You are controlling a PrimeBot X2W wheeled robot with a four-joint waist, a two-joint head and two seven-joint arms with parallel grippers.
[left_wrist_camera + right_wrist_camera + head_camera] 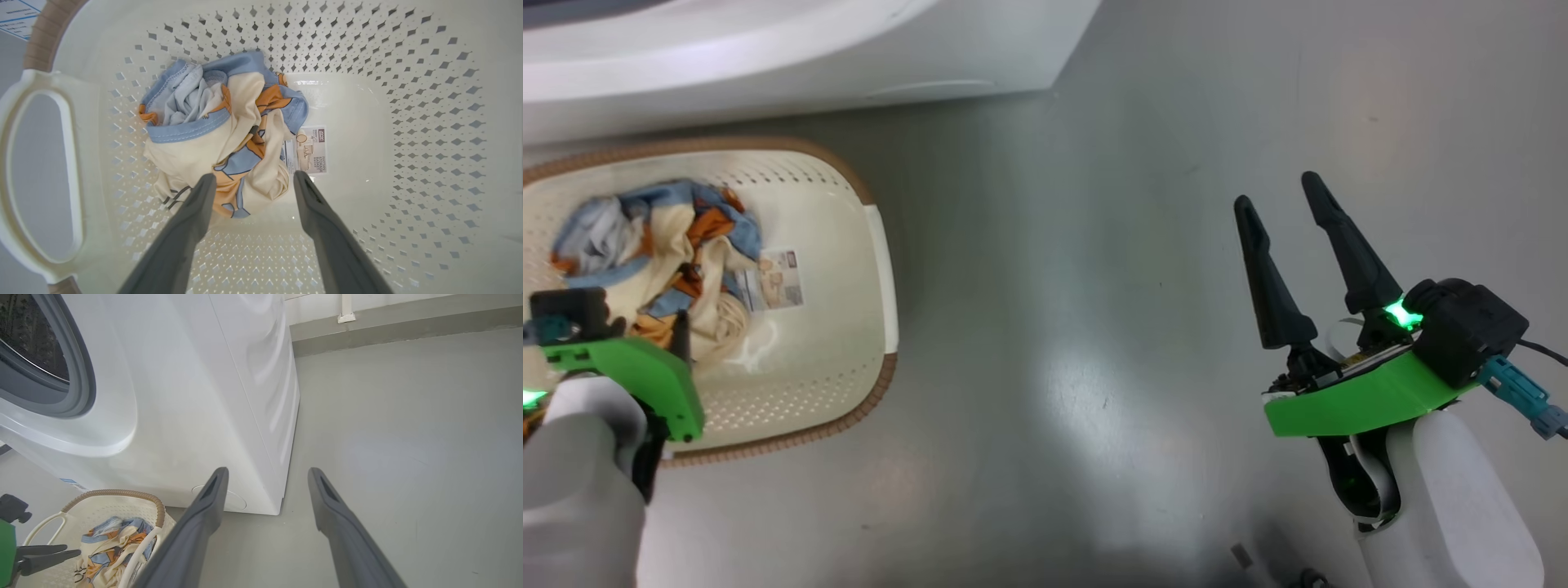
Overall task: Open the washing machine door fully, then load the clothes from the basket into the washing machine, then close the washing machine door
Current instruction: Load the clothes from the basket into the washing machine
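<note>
The cream perforated basket (849, 359) with a brown rim stands on the floor at the left, below the white washing machine (768, 57). The clothes (678, 253), a blue, orange and cream bundle, lie in its far-left part. My left gripper (645, 331) hangs over the basket. In the left wrist view its fingers are open (253, 179), just above the near edge of the clothes (212, 130), holding nothing. My right gripper (1280, 193) is open and empty over bare floor at the right. The drum opening with its grey seal (81, 375) stands uncovered; the washing machine door is out of view.
A paper label (310, 149) lies on the basket bottom (359, 134) beside the clothes. A round cap (235, 498) sits low on the washing machine front (184, 416). Grey floor (408, 457) stretches right of the machine to a wall.
</note>
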